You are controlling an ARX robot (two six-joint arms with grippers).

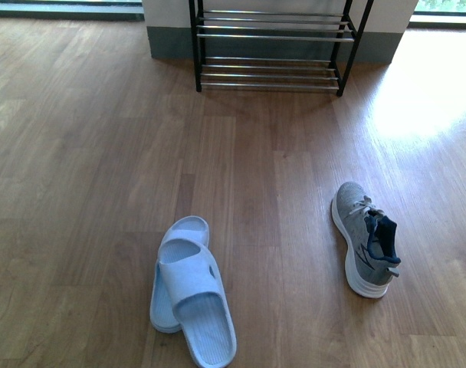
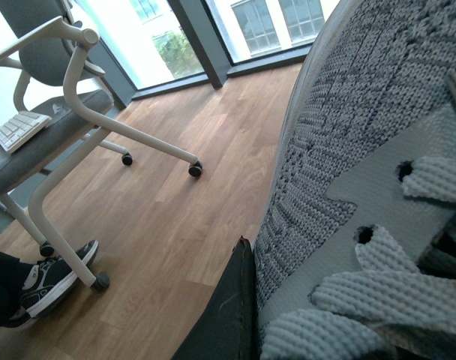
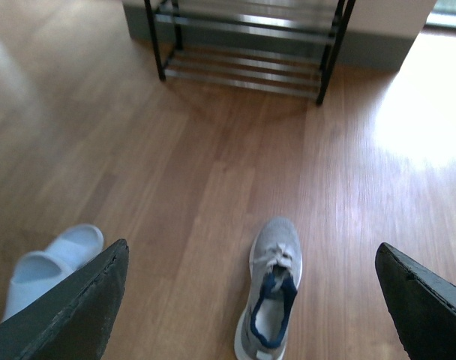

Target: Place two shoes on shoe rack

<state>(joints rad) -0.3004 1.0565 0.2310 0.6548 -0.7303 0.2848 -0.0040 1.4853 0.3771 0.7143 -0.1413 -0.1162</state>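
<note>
On the floor (image 1: 103, 153) before the rack (image 1: 273, 37) one sneaker (image 1: 363, 238) lies under my wide-open right gripper (image 3: 249, 255), while my left gripper (image 2: 239, 304) seems to hold the other sneaker (image 2: 348, 112), and I should next grasp the one on the floor with my right.

Wooden floor (image 1: 103, 153) is stretching across the room, with a bright patch of sunlight (image 1: 424, 100) glaring at two o'clock. A pale wall (image 1: 165, 11) with grey skirting (image 1: 168, 44) is standing at twelve o'clock. Elsewhere, tall windows (image 2: 250, 22) are letting in daylight behind a wheeled chair (image 2: 63, 124) carrying a keyboard (image 2: 22, 129).
</note>
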